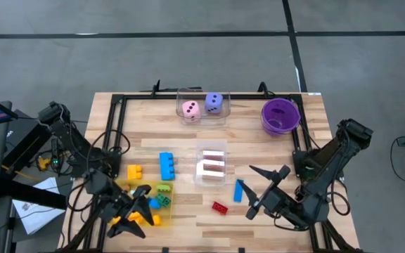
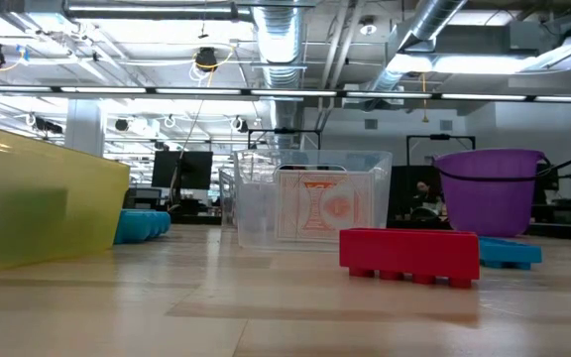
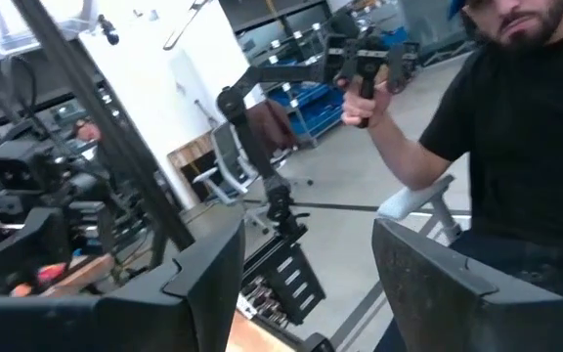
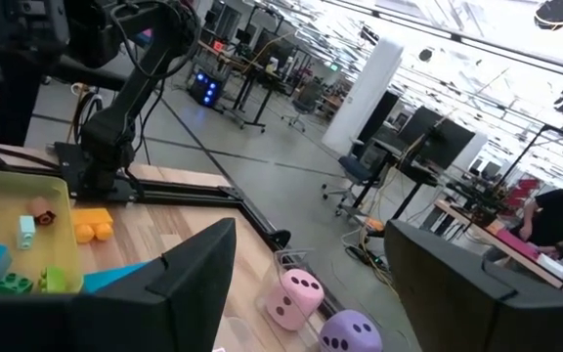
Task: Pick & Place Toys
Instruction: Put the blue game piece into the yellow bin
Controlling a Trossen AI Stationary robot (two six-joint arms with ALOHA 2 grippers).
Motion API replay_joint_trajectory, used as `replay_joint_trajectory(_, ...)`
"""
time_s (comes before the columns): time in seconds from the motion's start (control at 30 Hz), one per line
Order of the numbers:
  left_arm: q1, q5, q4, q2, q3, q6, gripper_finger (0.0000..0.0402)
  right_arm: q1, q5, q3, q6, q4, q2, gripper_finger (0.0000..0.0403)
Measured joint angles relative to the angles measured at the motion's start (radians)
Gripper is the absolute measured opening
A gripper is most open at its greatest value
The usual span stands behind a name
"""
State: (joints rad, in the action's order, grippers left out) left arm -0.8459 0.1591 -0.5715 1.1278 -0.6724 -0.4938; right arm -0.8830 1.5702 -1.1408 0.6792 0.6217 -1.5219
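L tool (image 1: 140, 205) sat over the yellow tray (image 1: 166, 204) at the desk's front-left, fingers (image 3: 203, 284) apart w/ nothing between them; its wrist cam pointed up into the room, where a person (image 3: 516, 147) in a black shirt held a handle. R tool (image 1: 269, 190) hovered over the front-right of the desk (image 1: 259, 151), fingers (image 4: 189, 284) also apart, empty.

Toys nearest L tool: green brick (image 1: 164, 190), small blue piece and yellow bits inside the tray, partly hidden by the arm. Just outside the tray: yellow brick (image 1: 133, 171), and a blue brick (image 1: 166, 166) toward desk centre.

Nearest R tool: slim blue piece (image 1: 238, 190) just beside it, red brick (image 1: 220, 207) a bit further toward the front edge; the two were apart. Low view showed the red brick flat on the desk, studs down.

Mid-desk: clear box (image 1: 211, 166) w/ playing cards (image 2: 323, 208) standing inside. Back edge: second clear box (image 1: 202, 107) holding pink die (image 1: 191, 109) and purple die (image 1: 214, 103) side by side. Purple bowl (image 1: 280, 116) at back-right; contents not clear.
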Motion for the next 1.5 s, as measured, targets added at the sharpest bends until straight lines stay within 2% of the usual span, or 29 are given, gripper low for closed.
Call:
replay_joint_trajectory(0.17,0.001,0.086,0.007,0.000,0.000,0.000,0.0222,0.008,0.000,0.000,-0.012,0.000,0.000,0.0256)
replay_joint_trajectory(0.47,0.001,0.222,0.007,0.000,0.000,0.000,0.0222,0.000,0.000,0.000,-0.131,0.056,0.000,0.0256)
replay_joint_trajectory(0.67,0.001,0.237,0.007,0.000,0.000,0.000,0.0222,0.012,0.000,0.000,-0.141,0.063,0.000,0.0256)
replay_joint_trajectory(0.87,0.001,0.237,0.006,0.000,0.000,-0.025,0.0221,0.029,0.000,0.000,-0.144,-0.019,0.000,0.0256)
replay_joint_trajectory(1.03,0.006,0.254,0.004,-0.002,0.000,-0.063,0.0221,0.042,0.000,0.000,-0.261,-0.108,-0.004,0.0256)
replay_joint_trajectory(1.3,0.035,0.432,0.000,-0.017,0.000,-0.182,0.0221,0.015,-0.002,0.000,-0.460,-0.186,-0.004,0.0256)
replay_joint_trajectory(1.37,0.049,0.444,-0.002,-0.023,0.001,-0.209,0.0221,0.008,-0.055,0.000,-0.540,-0.224,-0.003,0.0256)
replay_joint_trajectory(1.4,0.061,0.444,-0.012,-0.025,0.001,-0.222,0.0221,0.013,-0.129,0.000,-0.596,-0.254,-0.003,0.0256)
replay_joint_trajectory(1.5,0.099,0.444,-0.034,-0.025,0.001,-0.265,0.0221,0.063,-0.451,0.000,-0.774,-0.345,-0.005,0.0256)
